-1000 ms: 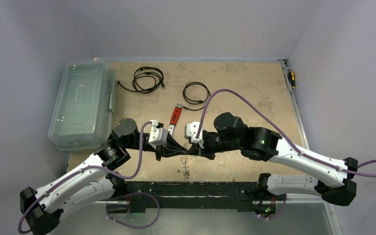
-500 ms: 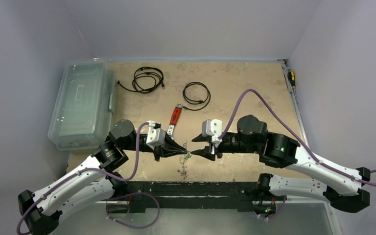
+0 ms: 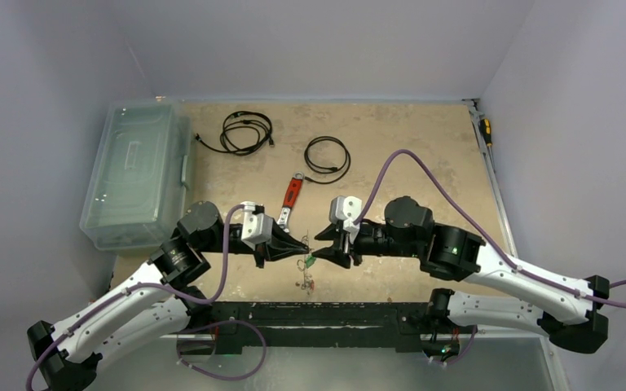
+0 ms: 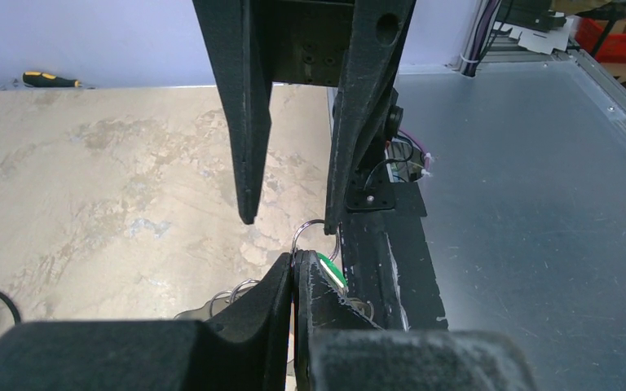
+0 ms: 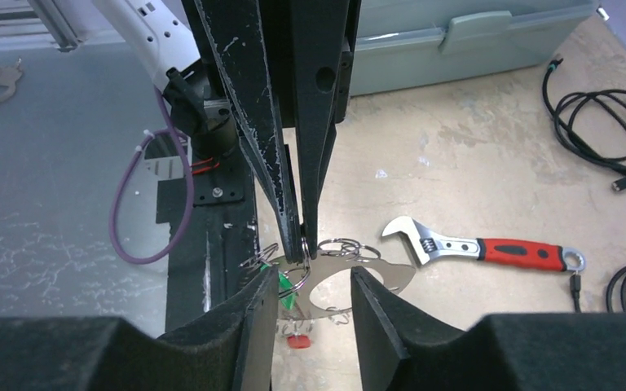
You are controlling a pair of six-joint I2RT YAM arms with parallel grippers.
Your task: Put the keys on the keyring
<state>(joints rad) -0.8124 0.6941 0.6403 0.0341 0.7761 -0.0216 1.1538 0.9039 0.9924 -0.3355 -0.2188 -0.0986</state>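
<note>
The left gripper [image 3: 303, 247] has its two black, tapering fingers pressed flat together. In the right wrist view their scuffed tips close at the upper rim of the keyring [image 5: 391, 278], where a small wire ring [image 5: 297, 275] hangs. Whether they nip the rim or the little ring I cannot tell. The keyring is a thin, flat, silvery oval loop, held at about 6 o'clock on the table [image 3: 424, 163], near its front edge. The green-headed key [image 5: 281, 285] dangles at 6 o'clock of the pinch point, just beside the loop's end. The red-headed key [image 5: 297, 340] hangs lower, at 6 o'clock, its metal shaft too small to make out.

The right gripper [image 3: 319, 252] faces the left one tip to tip, its fingers partly open and holding nothing. In the left wrist view one of its fingertips [image 4: 332, 228] lies right beside the pinch point.

An adjustable wrench [image 3: 291, 198] with a steel head and a red handle lies at 12 o'clock of the grippers, apart from them. Two black coiled cables [image 3: 224, 134] [image 3: 307, 155] rest further back. A translucent lidded plastic box [image 3: 134, 175] sits at the 9 o'clock edge. The tabletop is mottled beige, like worn stone
</note>
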